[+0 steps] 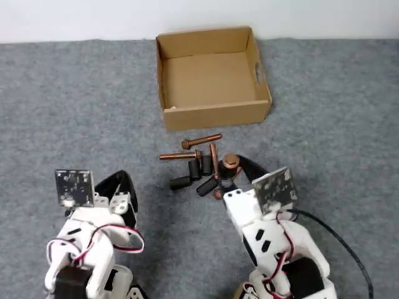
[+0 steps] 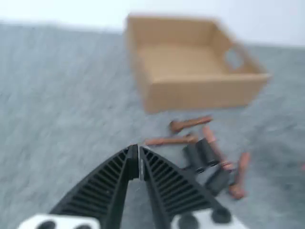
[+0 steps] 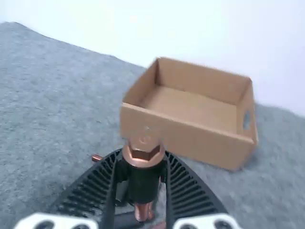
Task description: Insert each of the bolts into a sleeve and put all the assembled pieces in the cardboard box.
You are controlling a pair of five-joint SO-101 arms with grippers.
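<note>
The step in hand appears to be the delivery of 1 assembled piece. A copper-coloured bolt (image 3: 143, 155) with a hexagonal head is seated through a matt black cylindrical sleeve (image 3: 143, 183). The sleeve is gripped between the ribbed black jaws of the right gripper (image 3: 142, 161). In the high view this piece is held upright at the edge of the pile, near the front wall of the cardboard box (image 1: 212, 116).

The box is open-topped, made of plain brown board with a handle slot cut in 1 side, and nothing lies in it. The next move would call for a lift clear of the front wall, a carry over the box floor and a release.

At least 3 loose bolts (image 1: 201, 141), slender and smooth-shanked, and several short loose sleeves (image 1: 181, 183) lie crowded together on the grey, felt-like table (image 1: 75, 112). They are judged likely to roll if nudged. The left gripper (image 2: 138, 160) is held apart from the pile, its jaws closed on nothing.
</note>
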